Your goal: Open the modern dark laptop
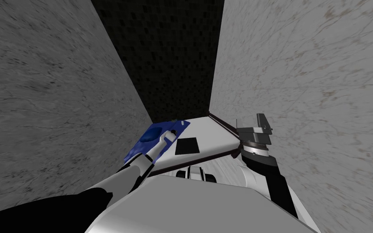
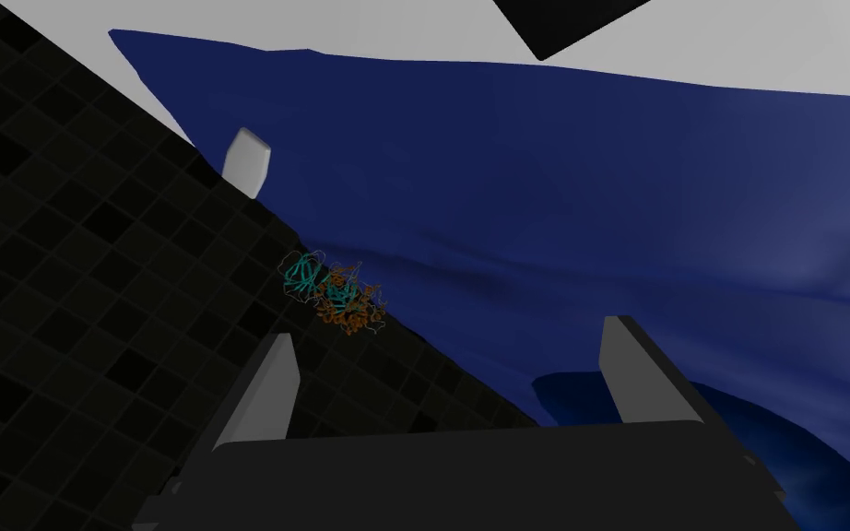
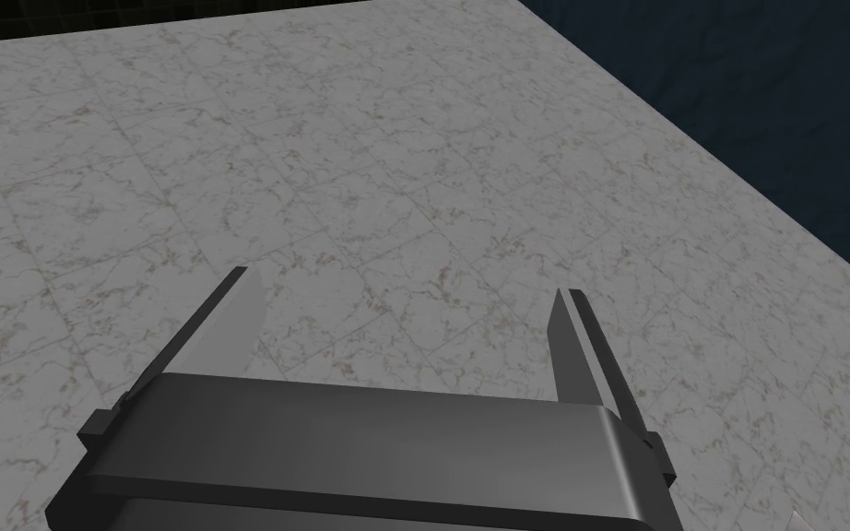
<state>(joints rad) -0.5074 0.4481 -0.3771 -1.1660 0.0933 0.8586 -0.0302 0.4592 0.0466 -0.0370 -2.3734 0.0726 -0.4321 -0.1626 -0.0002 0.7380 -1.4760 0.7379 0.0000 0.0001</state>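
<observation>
Dark and flat, the laptop (image 1: 187, 145) lay closed on the white tabletop (image 1: 210, 133), just beside the blue cloth (image 1: 139, 149), with a strip of bare white between them. So nothing was opened yet, and I'd call this the reach stage.

The left gripper (image 2: 449, 332) hung over the blue cloth, not over the laptop. Its fingers (image 2: 271, 387) stood apart with nothing between them, aimed at the cloth's edge where a little teal and orange tangle (image 2: 336, 295) sat. From that hand, only a black corner of the laptop (image 2: 571, 23) peeked in past the cloth's other side. The right gripper (image 3: 405, 284) was well apart from the cloth, out beyond the laptop and off the tabletop's edge. Its fingers were spread too, empty, and faced a marbled wall.

How I'd do it from there, just my read:
- Swing the left hand off the cloth and across to the laptop first. Going down where it was would only bunch up fabric.
- Work out which edge is the hinge. I honestly couldn't tell from these shots, since the lid looked like one plain black slab.
- Come in low at the opposite edge and slip one thin finger under the lid's lip instead of pinching the whole body.
- Lift in an arc about the hinge, slowly, because a light laptop could slide or tip toward the cloth.
</observation>
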